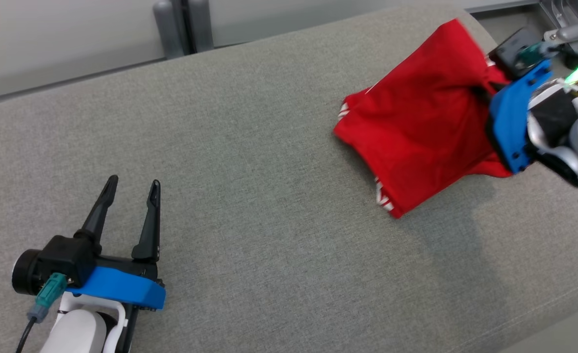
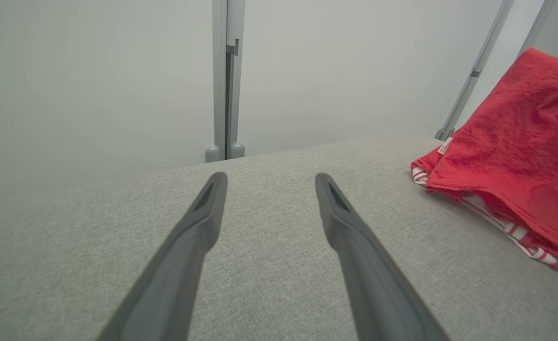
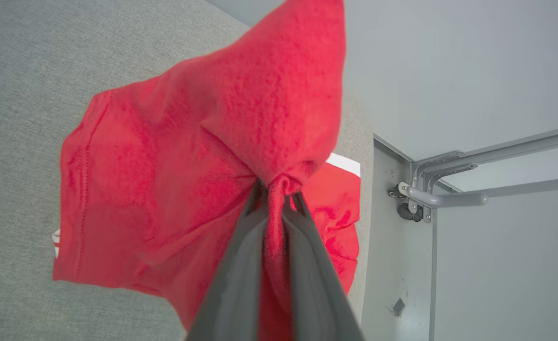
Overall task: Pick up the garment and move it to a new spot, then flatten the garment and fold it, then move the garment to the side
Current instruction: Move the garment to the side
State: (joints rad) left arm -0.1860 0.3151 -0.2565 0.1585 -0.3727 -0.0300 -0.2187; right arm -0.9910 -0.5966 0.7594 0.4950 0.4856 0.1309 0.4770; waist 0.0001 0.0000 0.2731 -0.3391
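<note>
- Garment (image 1: 416, 122), red with red-and-white striped trim, is sitting at the right-hand far end of the grey upholstered surface (image 1: 269, 206), close to that surface's rounded corner.
- One bunched part of the cloth is being held up off the surface; the fabric is draping down from that point in a tent shape.
- In the left wrist view the garment's lower folds and striped edge (image 2: 520, 234) are lying on the upholstery, and a small white tag (image 2: 443, 146) is showing at its near corner.
- Right gripper (image 3: 277, 188) is clamping a twisted pinch of the red cloth: both dark fingers are pressing in on the gather, with fabric filling the narrow gap between them.
- In the head view the right arm's blue bracket (image 1: 512, 117) is sitting against the garment's right edge; the fingertips themselves are lying hidden behind the cloth there. A green light (image 1: 577, 74) is glowing on the arm beside it.
- Left gripper (image 1: 134, 180) is sitting at the lower left over the upholstery, well apart from the garment, its two fingers spread apart with nothing between them.
- Whether the left fingers are touching the surface cannot be told.
- Beyond the far edge of the surface a grey upright post (image 2: 226, 94) is standing against a pale wall.
- A grey metal frame with a small caster (image 3: 409, 210) is showing past the end of the surface in the right wrist view.
</note>
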